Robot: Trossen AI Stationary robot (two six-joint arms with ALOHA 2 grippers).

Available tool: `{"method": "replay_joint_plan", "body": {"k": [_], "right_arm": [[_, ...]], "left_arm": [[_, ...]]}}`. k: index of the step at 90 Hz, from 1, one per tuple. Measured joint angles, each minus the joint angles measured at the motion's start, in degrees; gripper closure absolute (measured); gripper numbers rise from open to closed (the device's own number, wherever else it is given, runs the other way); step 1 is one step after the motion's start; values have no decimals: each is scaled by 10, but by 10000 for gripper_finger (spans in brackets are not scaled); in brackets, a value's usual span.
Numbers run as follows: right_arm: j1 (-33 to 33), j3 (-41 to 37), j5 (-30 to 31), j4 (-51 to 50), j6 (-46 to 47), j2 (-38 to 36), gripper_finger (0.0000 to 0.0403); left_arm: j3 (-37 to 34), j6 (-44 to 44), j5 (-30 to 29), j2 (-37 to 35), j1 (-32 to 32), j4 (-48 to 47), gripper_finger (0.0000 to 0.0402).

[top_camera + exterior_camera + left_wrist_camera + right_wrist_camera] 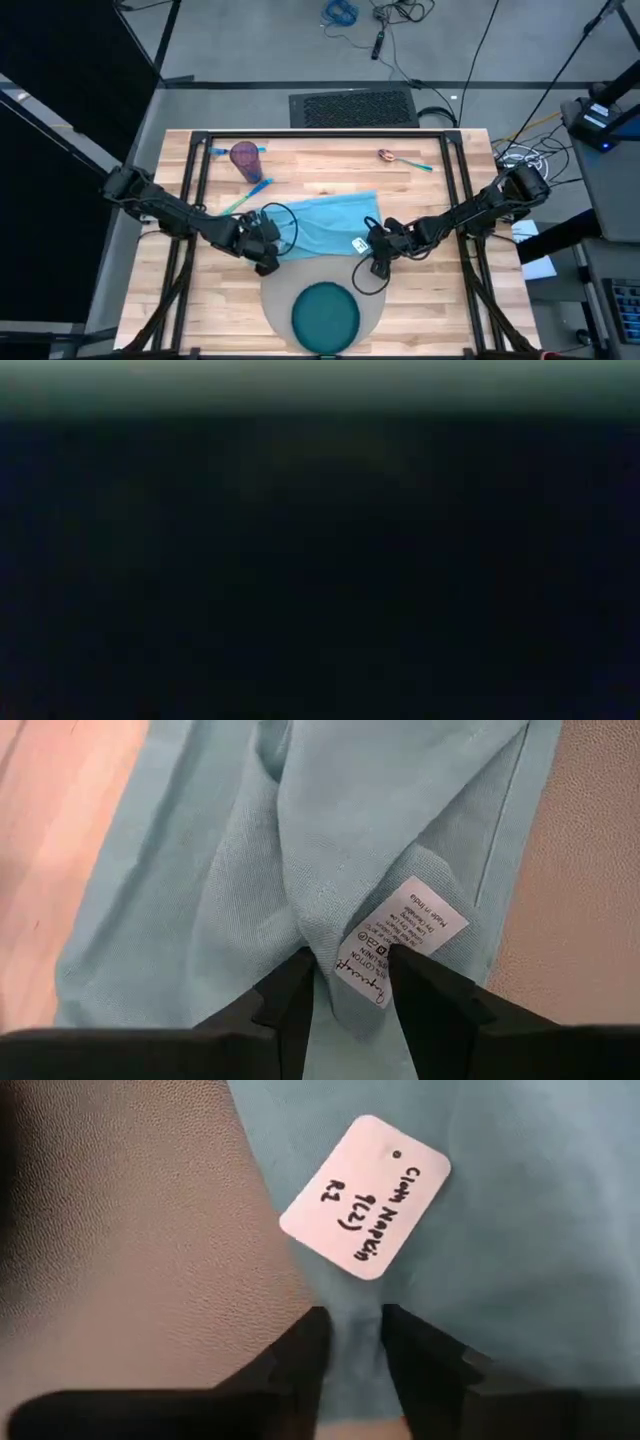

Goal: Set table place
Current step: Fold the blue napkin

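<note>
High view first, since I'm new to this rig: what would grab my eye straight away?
The light blue cloth napkin spread across the middle of the table, with the left gripper pinching its left end and the right gripper its right end, each shut on a fold. Just nearer the front edge, a dark teal plate sits on the round grey placemat. The low view is dark.

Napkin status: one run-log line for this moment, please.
left gripper: shut on napkin | right gripper: shut on napkin edge | plate: on placemat | low view: dark
</note>
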Motion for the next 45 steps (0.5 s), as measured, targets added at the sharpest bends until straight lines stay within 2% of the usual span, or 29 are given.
{"method": "replay_joint_plan", "body": {"k": [12,29,45], "right_arm": [[0,0,1,-2,-11,0,395],[1,-1,20,-3,-19,-2,401],[1,5,33,-15,-37,-13,402]], "left_arm": [[0,4,-1,0,-1,0,296],[1,13,-13,0,-1,-1,388],[19,23,-19,-1,0,-5,400]]}}
